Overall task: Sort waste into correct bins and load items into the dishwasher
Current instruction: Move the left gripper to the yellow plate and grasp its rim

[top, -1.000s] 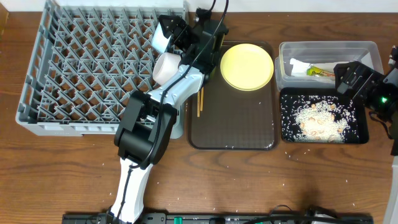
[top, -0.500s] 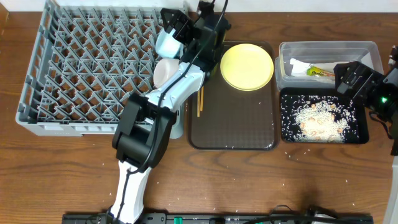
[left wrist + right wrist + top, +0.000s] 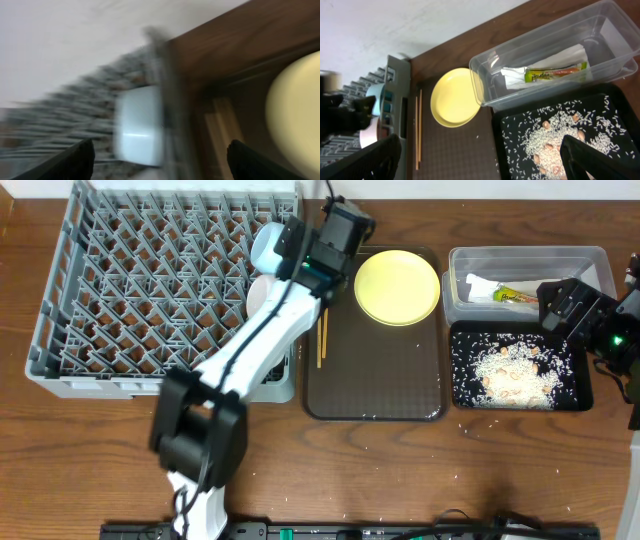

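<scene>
The light blue bowl [image 3: 266,246] sits at the right edge of the grey dish rack [image 3: 130,300]. It shows blurred in the left wrist view [image 3: 140,125]. My left gripper [image 3: 290,248] is open just right of the bowl, fingers wide apart and not touching it. A white bowl [image 3: 259,290] stands in the rack below it. The yellow plate [image 3: 397,286] and the chopsticks [image 3: 322,340] lie on the brown tray [image 3: 375,385]. My right gripper [image 3: 550,302] is open and empty over the bins. The clear tub [image 3: 590,258] holds the wrapper [image 3: 555,73] and the napkin [image 3: 512,77]. The black tray [image 3: 580,402] holds the rice scraps [image 3: 510,372].
The rack fills the back left of the table. My left arm [image 3: 250,350] stretches from the front edge across the rack's right side. Loose rice grains lie on the brown tray and on the wood near the front.
The left gripper moved a little down and right and now stands open beside the blue bowl at the rack's edge. The left arm's elbow swung left. The right arm has not moved.
</scene>
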Tool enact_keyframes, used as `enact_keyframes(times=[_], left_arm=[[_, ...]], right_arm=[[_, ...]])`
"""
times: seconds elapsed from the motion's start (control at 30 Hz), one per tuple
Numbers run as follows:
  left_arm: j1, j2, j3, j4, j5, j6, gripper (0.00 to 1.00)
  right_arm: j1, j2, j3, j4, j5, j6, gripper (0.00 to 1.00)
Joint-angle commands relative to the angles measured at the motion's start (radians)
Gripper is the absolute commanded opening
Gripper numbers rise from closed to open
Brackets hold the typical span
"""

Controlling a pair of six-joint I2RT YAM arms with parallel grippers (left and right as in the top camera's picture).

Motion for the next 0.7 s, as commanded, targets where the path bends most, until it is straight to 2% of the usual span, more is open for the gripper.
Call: enact_keyframes(times=[0.0, 0.17, 0.3, 0.47, 0.67], left_arm=[[0.010, -0.019, 0.018, -0.040, 0.338, -0.311, 0.86], [0.010, 0.043, -0.005, -0.062, 0.354, -0.563, 0.86], [0.010, 0.119, -0.005, -0.056, 0.401, -0.668, 0.85], [0.009, 0.220, -0.005, 0.022, 0.484, -0.686, 0.85], [0.003, 0.284, -0.005, 0.057, 0.487, -0.686, 0.84]], right_arm=[[-0.006, -0.001, 0.008, -0.001, 0.000, 0.005, 0.99], [-0.006, -0.001, 0.008, -0.001, 0.000, 0.005, 0.99], [-0.006, -0.001, 0.008, -0.001, 0.000, 0.005, 0.99], [-0.006, -0.001, 0.008, -0.001, 0.000, 0.005, 0.99], [-0.006, -0.001, 0.008, -0.001, 0.000, 0.005, 0.99]])
